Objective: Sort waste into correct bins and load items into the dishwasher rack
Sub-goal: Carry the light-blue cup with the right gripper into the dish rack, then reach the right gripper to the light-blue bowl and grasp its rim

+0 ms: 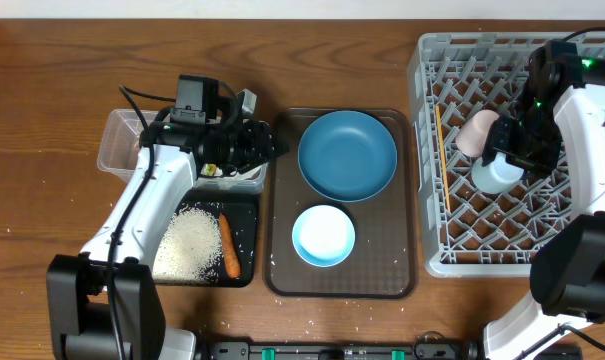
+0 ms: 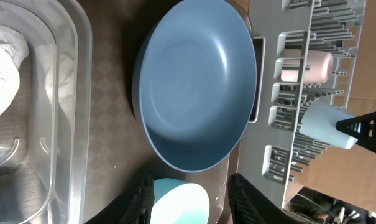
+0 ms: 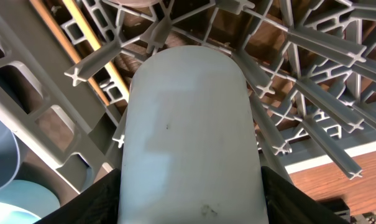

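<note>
- Light blue cup fills the right wrist view, set among pegs of the dishwasher rack, likely so they steady it.
- Right gripper flanks it; clamped or loose, I cannot tell.
- Left gripper, moderately parted and empty, hovers beside the clear tub, facing the blue plate, probably the next item.

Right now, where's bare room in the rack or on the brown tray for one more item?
Free in the rack: near rows below the light blue cup, and the back-left corner beyond the pink cup. On the brown tray: the strip right of the white bowl. Crowded: rack middle around both cups; blue plate fills the tray's far half.
</note>
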Robot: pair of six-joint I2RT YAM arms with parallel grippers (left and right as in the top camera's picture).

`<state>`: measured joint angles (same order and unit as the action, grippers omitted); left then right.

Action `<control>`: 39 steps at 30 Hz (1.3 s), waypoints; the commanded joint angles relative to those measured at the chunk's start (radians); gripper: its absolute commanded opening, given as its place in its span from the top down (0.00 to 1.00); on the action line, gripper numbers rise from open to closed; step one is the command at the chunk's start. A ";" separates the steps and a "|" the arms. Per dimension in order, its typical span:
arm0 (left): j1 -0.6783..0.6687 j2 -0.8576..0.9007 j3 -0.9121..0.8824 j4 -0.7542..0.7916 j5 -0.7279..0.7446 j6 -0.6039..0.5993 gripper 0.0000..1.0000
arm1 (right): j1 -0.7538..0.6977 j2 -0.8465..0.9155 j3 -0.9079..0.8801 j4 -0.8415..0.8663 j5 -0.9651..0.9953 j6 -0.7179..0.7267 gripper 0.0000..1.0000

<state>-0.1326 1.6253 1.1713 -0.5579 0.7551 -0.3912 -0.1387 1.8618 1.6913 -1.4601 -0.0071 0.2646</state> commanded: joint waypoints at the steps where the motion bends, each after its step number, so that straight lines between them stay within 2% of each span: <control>1: 0.002 0.004 -0.007 -0.003 -0.008 0.018 0.59 | 0.009 -0.006 -0.007 -0.006 0.007 0.007 0.32; 7: 0.002 0.004 -0.007 -0.003 -0.008 0.018 0.59 | 0.009 -0.006 -0.007 -0.016 0.006 -0.011 0.23; 12: 0.003 0.004 -0.007 0.003 -0.009 0.018 0.59 | 0.009 -0.006 -0.006 0.000 -0.024 -0.013 0.22; 16: 0.045 -0.005 -0.007 0.026 -0.008 0.017 0.59 | 0.011 -0.006 0.004 0.008 -0.273 -0.102 0.22; 20: 0.113 -0.024 -0.007 0.037 -0.004 0.013 0.58 | 0.047 -0.006 0.014 0.004 -0.592 -0.330 0.24; 24: 0.134 -0.028 -0.007 0.035 -0.005 0.013 0.41 | 0.148 -0.007 0.014 0.010 -0.640 -0.399 0.24; 28: 0.133 -0.028 -0.007 0.035 -0.005 0.013 0.19 | 0.285 -0.006 0.014 0.043 -0.637 -0.401 0.23; 34: 0.133 -0.028 -0.007 0.035 -0.006 0.013 0.12 | 0.518 -0.006 0.014 0.095 -0.551 -0.290 0.26; 39: 0.133 -0.028 -0.007 0.035 -0.009 0.013 0.08 | 0.721 -0.006 0.014 0.130 -0.305 -0.096 0.30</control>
<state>0.0017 1.6203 1.1706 -0.5232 0.7521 -0.3878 0.4957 1.8618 1.6913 -1.3319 -0.4843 0.0200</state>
